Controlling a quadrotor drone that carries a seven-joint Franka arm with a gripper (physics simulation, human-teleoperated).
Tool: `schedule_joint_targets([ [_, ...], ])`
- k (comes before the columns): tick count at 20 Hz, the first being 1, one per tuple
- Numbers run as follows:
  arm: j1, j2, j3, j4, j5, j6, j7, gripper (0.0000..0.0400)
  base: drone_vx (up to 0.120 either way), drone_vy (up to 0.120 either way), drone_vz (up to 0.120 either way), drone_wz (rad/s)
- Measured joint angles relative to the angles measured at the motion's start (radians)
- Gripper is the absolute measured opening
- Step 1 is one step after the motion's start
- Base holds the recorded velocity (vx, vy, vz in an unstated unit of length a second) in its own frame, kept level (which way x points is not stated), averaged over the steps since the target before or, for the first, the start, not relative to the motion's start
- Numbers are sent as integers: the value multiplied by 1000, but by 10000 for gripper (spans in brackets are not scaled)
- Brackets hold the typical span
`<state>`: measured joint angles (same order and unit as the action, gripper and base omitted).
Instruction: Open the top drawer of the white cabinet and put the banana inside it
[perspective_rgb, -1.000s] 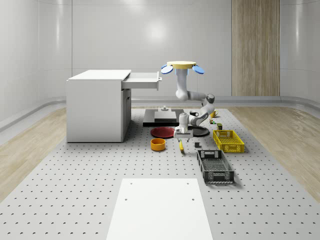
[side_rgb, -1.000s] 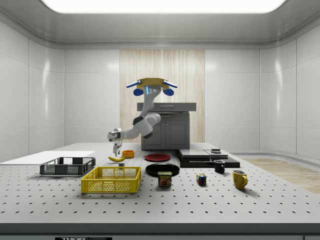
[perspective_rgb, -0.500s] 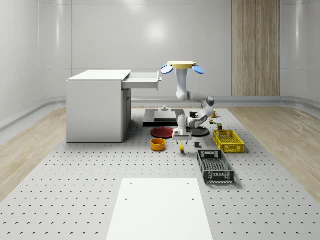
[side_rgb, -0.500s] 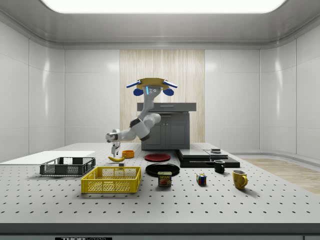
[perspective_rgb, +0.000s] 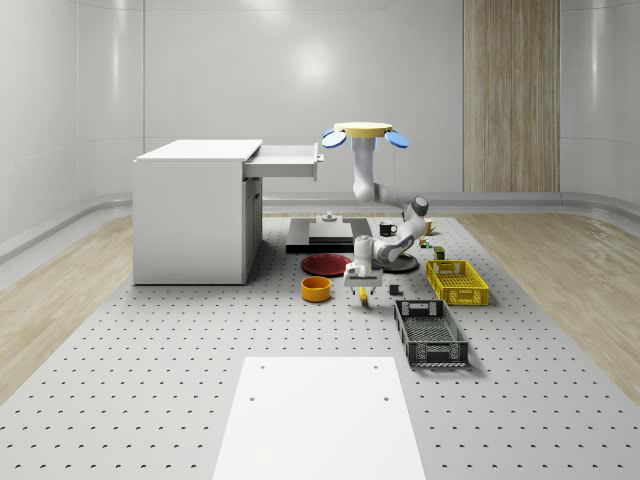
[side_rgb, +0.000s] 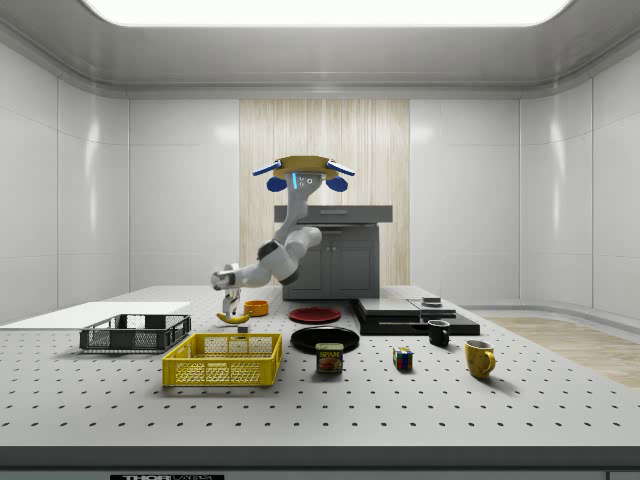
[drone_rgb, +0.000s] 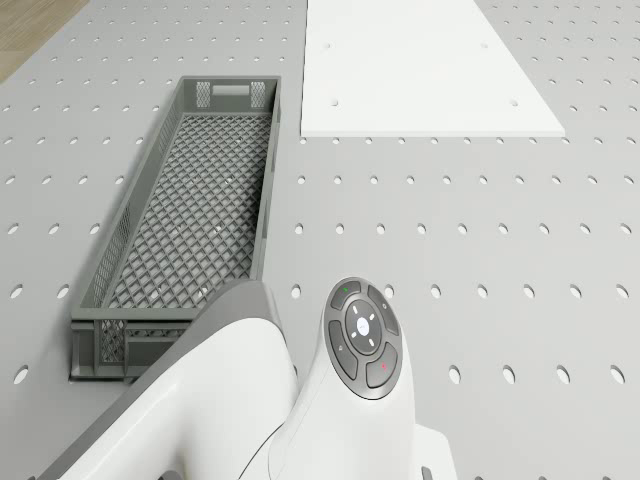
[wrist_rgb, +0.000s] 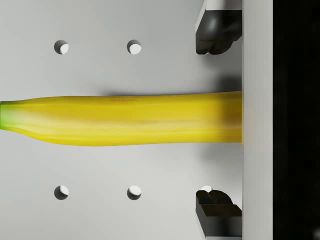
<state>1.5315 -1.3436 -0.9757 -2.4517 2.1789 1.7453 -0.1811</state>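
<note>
On the perforated surface (perspective_rgb: 150, 380), a white panel (perspective_rgb: 318, 415) lies nearest the whole-scene camera, at the front edge. Beyond it sits a grey mesh crate (perspective_rgb: 430, 333), then a yellow crate (perspective_rgb: 456, 281). Level with the yellow crate, toward the middle of the surface, the banana (wrist_rgb: 125, 120) lies flat, an orange bowl (perspective_rgb: 316, 289) just beside it. The hand (wrist_rgb: 217, 120) hangs straight above the banana, its fingers (wrist_rgb: 215, 30) spread apart with the fruit passing between them and touching neither. In the whole-scene view the hand (perspective_rgb: 363, 283) is low over the banana (perspective_rgb: 362, 294), the arm (perspective_rgb: 395, 225) bending back up to the drone (perspective_rgb: 363, 132), which hovers high over the dark plates (perspective_rgb: 325, 264). Farther back stands the white cabinet (perspective_rgb: 195, 212), its top drawer (perspective_rgb: 287, 160) pulled out toward the drone.
</note>
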Motion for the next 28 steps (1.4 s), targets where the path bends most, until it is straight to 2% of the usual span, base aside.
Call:
schedule_joint_targets([
  [13, -7, 31, 39, 41, 43, 19, 23, 400, 0, 0, 0, 0],
  [16, -9, 37, 44, 47, 50, 19, 26, 279, 0, 0, 0, 0],
  [19, -12, 43, 47, 49, 55, 18, 29, 211, 0, 0, 0, 0],
  [21, -14, 46, 48, 50, 57, 16, 31, 191, 0, 0, 0, 0],
  [28, -25, 45, 32, 30, 42, -1, 18, 190, 0, 0, 0, 0],
])
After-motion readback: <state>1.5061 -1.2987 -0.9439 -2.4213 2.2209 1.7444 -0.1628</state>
